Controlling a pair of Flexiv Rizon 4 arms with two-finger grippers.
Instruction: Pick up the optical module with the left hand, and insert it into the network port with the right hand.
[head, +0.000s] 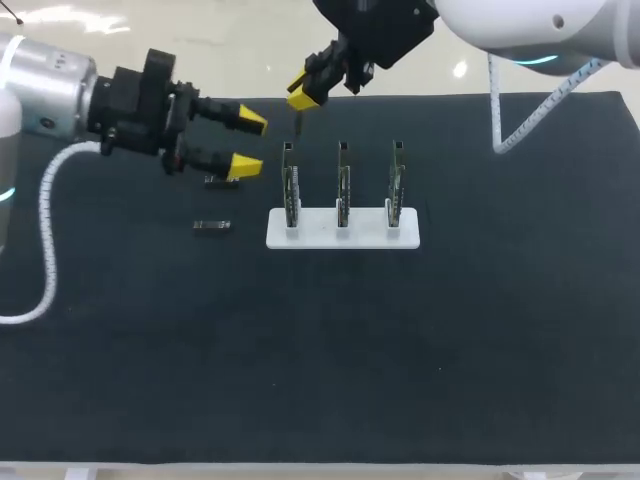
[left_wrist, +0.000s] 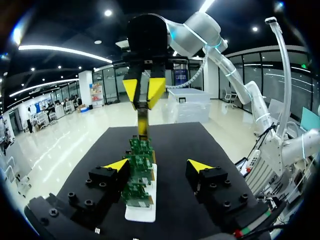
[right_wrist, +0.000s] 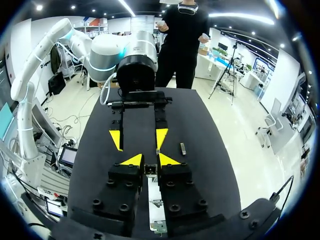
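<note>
Right gripper (left_wrist: 144, 92) is clamped on the optical module (left_wrist: 143, 122), which hangs upright just above the leftmost board (head: 290, 185) on the white stand (head: 343, 238). Left gripper (head: 250, 143) stands apart, empty. Module judged small, light, rigid and smooth. It is best gripped at the upper end, leaving the plug end free.

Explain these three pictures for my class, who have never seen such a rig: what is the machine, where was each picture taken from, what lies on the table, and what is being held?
This is a robot with two arms, each ending in a two-fingered pincer with yellow tips. One picture looks down from above the table. The other two come from cameras on each wrist, looking along the fingers. On the black mat stands a white base carrying three upright circuit boards. Two loose modules lie beside it. The left pincer is open and holds nothing. The right pincer is shut on an optical module, held above the boards.
</note>
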